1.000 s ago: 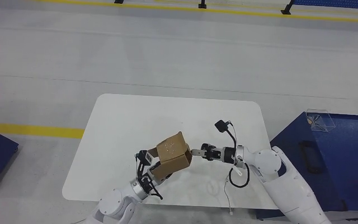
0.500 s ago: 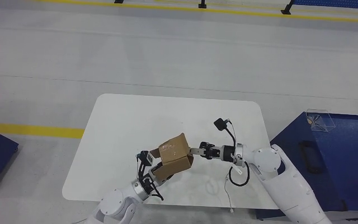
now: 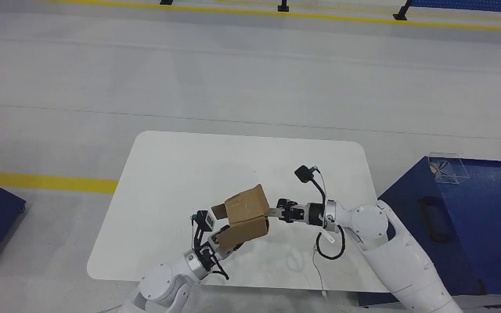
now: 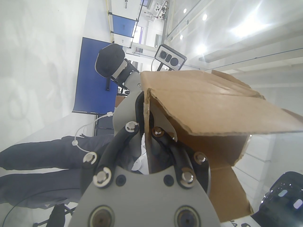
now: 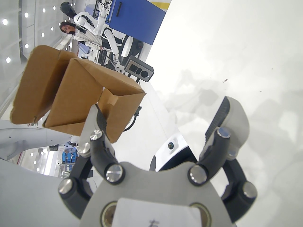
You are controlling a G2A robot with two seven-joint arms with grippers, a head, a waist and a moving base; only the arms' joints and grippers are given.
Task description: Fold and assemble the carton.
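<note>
carton (image 3: 244, 213) half-formed, ends open | left fingers (image 4: 127, 112) clamped on its wall | right fingers (image 5: 233, 116) apart, one at carton corner | closing ends remains

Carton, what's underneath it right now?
Beneath the carton, the left tool clamps one wall, with the white table below. The table patch directly underneath is bare.

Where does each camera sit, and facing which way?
Top view: above the arms, looking down at the white table and brown cardboard carton; both arms show.
Left wrist view: on that wrist, along the left gripper, jaws shut on a carton wall.
Right wrist view: on that wrist, past the open-jawed right gripper toward the carton.
All share the carton.
</note>
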